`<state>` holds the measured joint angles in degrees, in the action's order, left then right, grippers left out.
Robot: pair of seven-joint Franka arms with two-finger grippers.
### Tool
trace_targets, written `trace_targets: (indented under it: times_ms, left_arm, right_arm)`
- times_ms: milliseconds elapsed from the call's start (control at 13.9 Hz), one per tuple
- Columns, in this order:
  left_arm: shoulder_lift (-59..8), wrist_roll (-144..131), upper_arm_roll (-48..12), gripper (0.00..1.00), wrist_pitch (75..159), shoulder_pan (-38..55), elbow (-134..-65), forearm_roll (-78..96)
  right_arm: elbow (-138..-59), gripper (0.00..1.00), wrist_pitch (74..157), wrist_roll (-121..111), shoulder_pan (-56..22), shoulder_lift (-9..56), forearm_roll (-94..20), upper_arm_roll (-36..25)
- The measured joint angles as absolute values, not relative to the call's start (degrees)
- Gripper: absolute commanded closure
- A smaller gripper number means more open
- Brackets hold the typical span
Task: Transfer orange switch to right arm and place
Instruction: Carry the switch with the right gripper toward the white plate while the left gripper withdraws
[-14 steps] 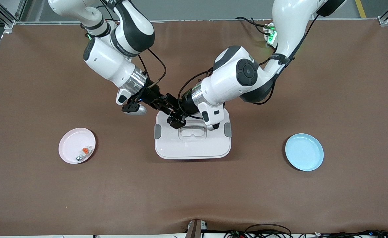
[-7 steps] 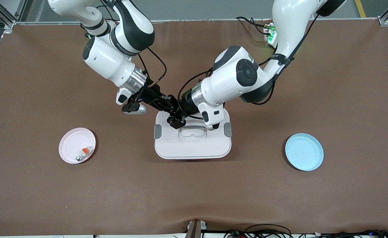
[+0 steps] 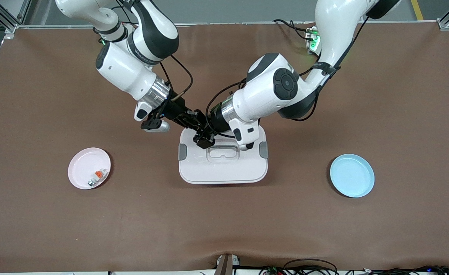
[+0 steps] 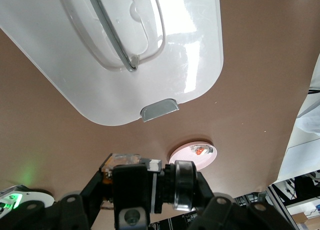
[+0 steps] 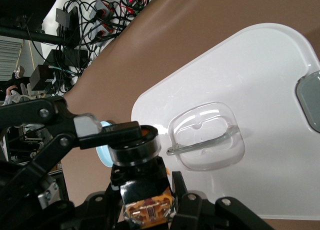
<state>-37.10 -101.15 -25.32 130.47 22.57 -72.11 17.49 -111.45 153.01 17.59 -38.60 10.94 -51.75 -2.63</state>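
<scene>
Handover over the white box [image 3: 222, 168]: both the left gripper [image 3: 206, 134] and right gripper [image 3: 201, 123] have jaws clamped on the orange switch [image 5: 137, 149]. Left should release cleanly before right pulls away.

Front view, center: the orange switch [image 5: 134, 149] is hidden where the two grippers meet. White lidded box [image 3: 224, 164]: top edge covered by the arms. Small items in the pink plate [image 3: 80, 173], lower left, too small to be identified.
</scene>
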Motion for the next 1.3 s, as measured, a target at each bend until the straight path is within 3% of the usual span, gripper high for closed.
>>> trace_targets:
  times_ms: [72,794,1299]
  left_arm:
    - [-37.1,-101.2,-25.3,0.01,130.5,22.6,-72.1,17.5]
    - [-36.6,-101.2,-25.5,0.00,130.0,22.2,-70.9,17.5]
    - [-30.8,-95.3,-24.5,0.00,120.5,17.0,-70.5,7.4]
  right_arm:
    - [-111.4,1.00,153.0,17.6,-38.6,10.9,-51.8,-2.6]
    - [-111.4,1.00,152.6,18.0,-38.9,11.0,-51.7,-2.9]
    - [-111.7,1.00,144.2,0.1,-33.3,12.5,-51.7,-3.9]
